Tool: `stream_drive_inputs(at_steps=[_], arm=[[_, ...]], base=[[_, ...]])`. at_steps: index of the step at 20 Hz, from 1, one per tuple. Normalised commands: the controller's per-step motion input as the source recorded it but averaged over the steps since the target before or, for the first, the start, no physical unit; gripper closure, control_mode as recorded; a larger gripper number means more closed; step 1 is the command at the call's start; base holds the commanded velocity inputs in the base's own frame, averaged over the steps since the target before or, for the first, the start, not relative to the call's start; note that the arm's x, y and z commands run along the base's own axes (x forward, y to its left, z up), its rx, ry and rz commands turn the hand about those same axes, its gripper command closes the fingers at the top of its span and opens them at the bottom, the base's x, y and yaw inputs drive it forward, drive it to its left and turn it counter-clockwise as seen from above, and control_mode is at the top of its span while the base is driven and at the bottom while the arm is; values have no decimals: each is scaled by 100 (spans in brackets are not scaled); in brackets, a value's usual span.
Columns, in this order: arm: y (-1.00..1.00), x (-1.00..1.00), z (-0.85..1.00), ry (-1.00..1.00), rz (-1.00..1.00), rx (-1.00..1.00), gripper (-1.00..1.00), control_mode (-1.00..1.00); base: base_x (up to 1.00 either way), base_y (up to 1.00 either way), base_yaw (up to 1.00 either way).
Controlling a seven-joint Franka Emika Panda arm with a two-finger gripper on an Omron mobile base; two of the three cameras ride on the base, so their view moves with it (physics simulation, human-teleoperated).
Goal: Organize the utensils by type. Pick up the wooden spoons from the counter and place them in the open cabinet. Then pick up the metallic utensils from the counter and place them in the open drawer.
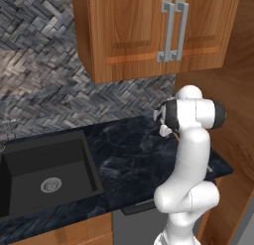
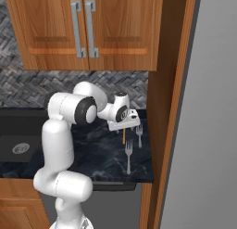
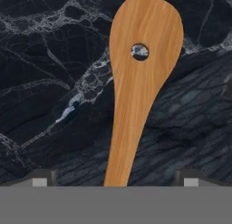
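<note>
An orange-brown wooden spoon (image 3: pixel 136 82) with a small hole in its blade lies flat on the black marble counter (image 3: pixel 45 82). My gripper (image 3: pixel 115 180) hangs right over it, open, one fingertip on each side of the handle and not touching it. From the right base view the gripper (image 2: pixel 126 126) points down at the counter (image 2: pixel 102 154) and the spoon's handle (image 2: pixel 123 136) sticks out below it. Two metal forks (image 2: pixel 128 159) (image 2: pixel 139 135) lie just right of the spoon. The wall cabinet (image 2: pixel 83 28) above has its doors shut. The drawer is out of view.
A black sink (image 1: pixel 44 174) sits in the counter to the left. A tall wooden side panel (image 2: pixel 169 107) and a grey fridge front (image 2: pixel 210 130) close off the right end of the counter. The herringbone tile wall (image 1: pixel 49 90) runs behind.
</note>
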Motion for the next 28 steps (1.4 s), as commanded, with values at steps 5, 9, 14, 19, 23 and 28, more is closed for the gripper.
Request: stream_drive_inputs(at_steps=[5, 9, 14, 19, 23, 28], arm=[[1, 0, -29, 1, 6, 0, 100, -100], [3, -10, -36, 1, 7, 0, 100, -100], [5, -26, -39, 1, 5, 0, 100, -100], [17, -45, -8, 0, 1, 0, 100, -100], [18, -54, 18, 0, 0, 0, 100, -100], [17, -46, 48, -4, 0, 0, 100, -100]], base=[[0, 0, 0], [0, 0, 0], [0, 0, 0], [0, 0, 0], [0, 0, 0], [0, 0, 0]])
